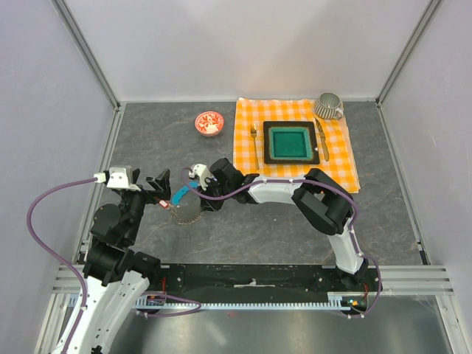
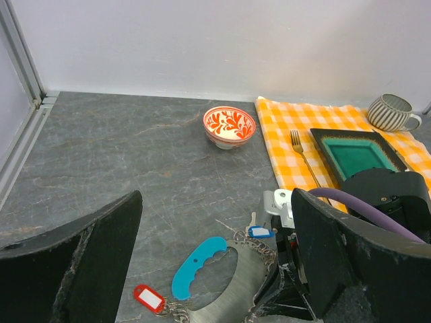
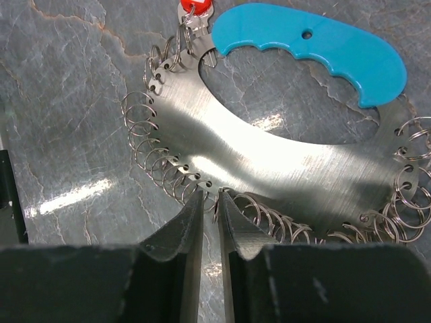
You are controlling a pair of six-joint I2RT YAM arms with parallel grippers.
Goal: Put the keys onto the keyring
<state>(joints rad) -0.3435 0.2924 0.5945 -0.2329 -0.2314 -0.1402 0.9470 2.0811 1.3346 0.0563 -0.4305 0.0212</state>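
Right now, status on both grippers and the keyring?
Left gripper open wide, beside keyring. Right gripper jaws nearly closed at keyring's ringed rim, grip unconfirmed. Red-tag key and blue-tag key at its edge. Bowl well off, nothing blocking.

The table (image 2: 121,155) lay free on the left and toward the back, up to the bowl (image 2: 229,126) and the checked cloth (image 2: 276,121). Nearer the front, the keyring (image 2: 229,282) with its many small rings filled the ground between the left gripper (image 1: 159,189), jaws wide, and the right gripper (image 3: 210,195), whose arm (image 1: 280,193) barred the right side.
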